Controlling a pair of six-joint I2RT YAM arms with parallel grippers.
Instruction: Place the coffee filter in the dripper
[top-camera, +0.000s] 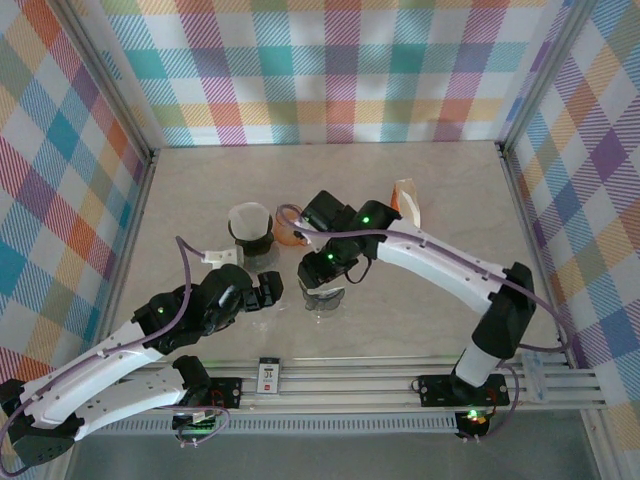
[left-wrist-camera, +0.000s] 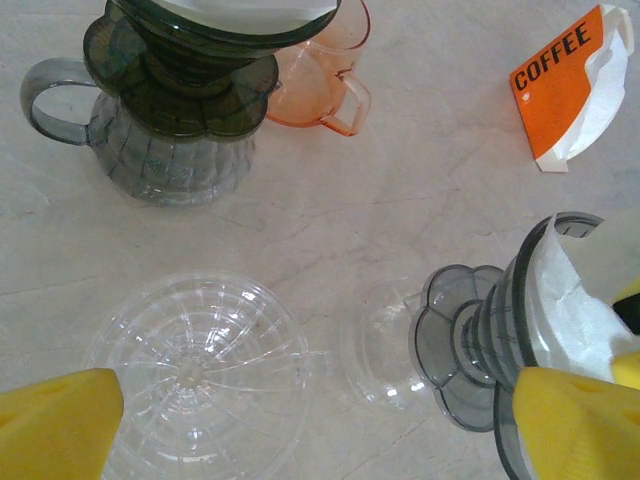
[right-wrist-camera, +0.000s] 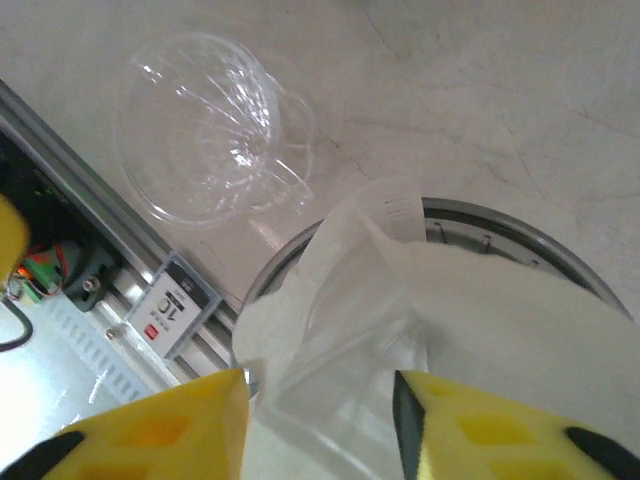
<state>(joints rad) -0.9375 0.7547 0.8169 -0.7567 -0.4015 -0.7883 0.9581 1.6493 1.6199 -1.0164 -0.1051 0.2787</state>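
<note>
R hand: 2 fingers parted, straddling filter, no pinch. Filter sits crumpled in dripper, directly under hand. L hand spread, empty. Placement looks about done; left: lift clear, maybe seat flatter.

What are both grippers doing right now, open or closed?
Left gripper: open, holding nothing.
Right gripper: open around the filter, which sits in the dripper.
</note>
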